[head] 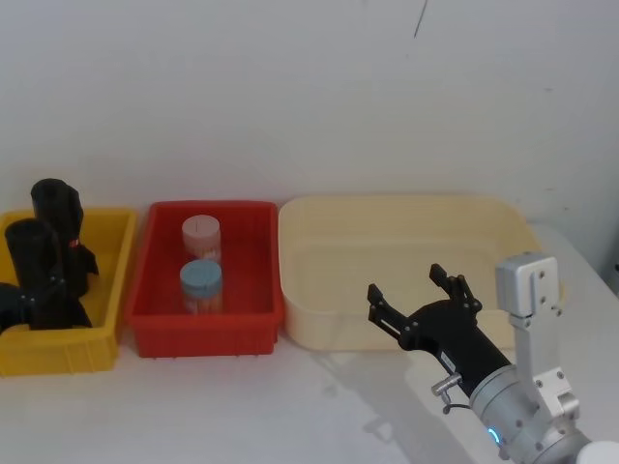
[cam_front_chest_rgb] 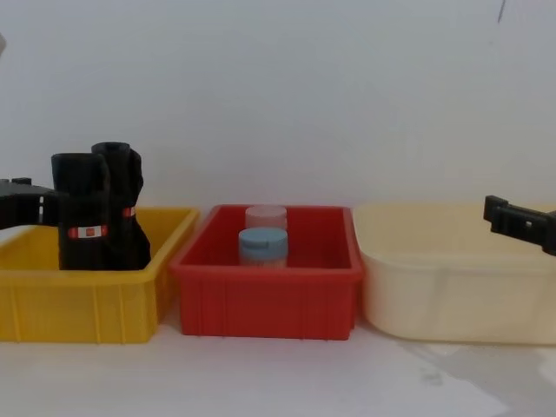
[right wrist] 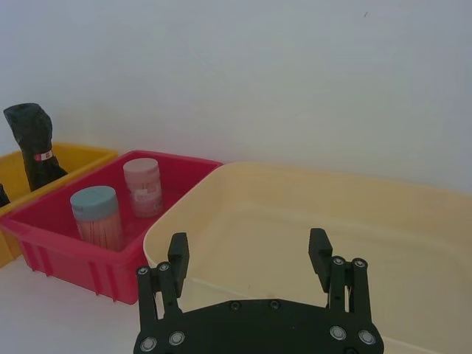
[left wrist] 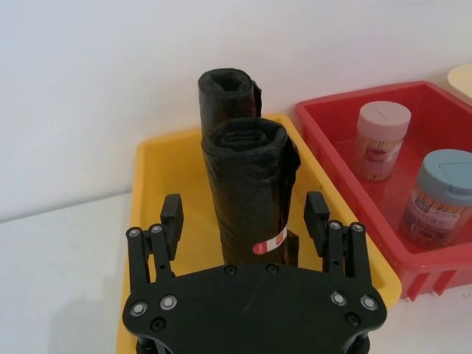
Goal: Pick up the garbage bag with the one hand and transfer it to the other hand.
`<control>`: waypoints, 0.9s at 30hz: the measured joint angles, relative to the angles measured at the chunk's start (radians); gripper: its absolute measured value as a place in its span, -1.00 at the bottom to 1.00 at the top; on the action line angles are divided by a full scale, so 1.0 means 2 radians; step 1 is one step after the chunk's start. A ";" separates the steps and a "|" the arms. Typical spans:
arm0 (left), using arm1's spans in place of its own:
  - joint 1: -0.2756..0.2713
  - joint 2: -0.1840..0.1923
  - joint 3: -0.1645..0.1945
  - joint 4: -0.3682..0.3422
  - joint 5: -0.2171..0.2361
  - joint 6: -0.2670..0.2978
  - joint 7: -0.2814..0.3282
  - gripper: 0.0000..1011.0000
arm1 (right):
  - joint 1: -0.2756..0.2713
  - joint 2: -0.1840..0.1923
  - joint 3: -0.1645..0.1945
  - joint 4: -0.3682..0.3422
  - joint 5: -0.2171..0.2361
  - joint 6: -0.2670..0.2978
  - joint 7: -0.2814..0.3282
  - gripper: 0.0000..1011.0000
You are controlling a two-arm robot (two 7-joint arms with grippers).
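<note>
Left claw (left wrist: 244,212) astride bag (left wrist: 248,177), yellow bin (left wrist: 158,181)

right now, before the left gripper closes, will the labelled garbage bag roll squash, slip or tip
Probably gives a little: the garbage bag is wrinkled rolled film, so the open left gripper may dent it. Its smooth plastic could slip in the grip. Standing tall in the yellow bin beside the twin roll, it may tip if nudged sideways.

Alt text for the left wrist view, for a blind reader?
The left gripper, open, straddles the garbage bag, an upright black roll with a red-and-white label in the yellow bin. A second black roll stands behind; the red bin beside holds two jars.
</note>
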 joint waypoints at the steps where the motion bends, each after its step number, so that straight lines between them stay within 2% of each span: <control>1: -0.003 0.000 0.000 0.002 0.000 0.000 -0.003 0.98 | 0.000 0.000 0.000 0.000 0.000 0.000 0.000 0.98; 8: -0.025 -0.002 0.006 0.029 0.000 -0.009 -0.030 0.98 | 0.000 0.000 0.000 0.000 0.000 0.000 0.000 0.98; 16: -0.038 -0.003 0.009 0.044 0.001 -0.015 -0.044 0.94 | 0.000 0.000 0.000 0.000 0.000 0.000 0.000 0.98; 19: -0.042 -0.004 0.010 0.049 0.001 -0.017 -0.048 0.75 | 0.000 0.000 0.000 0.000 0.000 0.000 0.000 0.98; 22: -0.046 -0.005 0.011 0.053 0.001 -0.019 -0.053 0.66 | 0.000 0.000 0.000 0.000 0.000 0.000 0.000 0.98; 27: -0.049 -0.005 0.012 0.057 0.002 -0.020 -0.056 0.33 | 0.000 0.000 0.000 0.000 0.000 0.000 0.000 0.98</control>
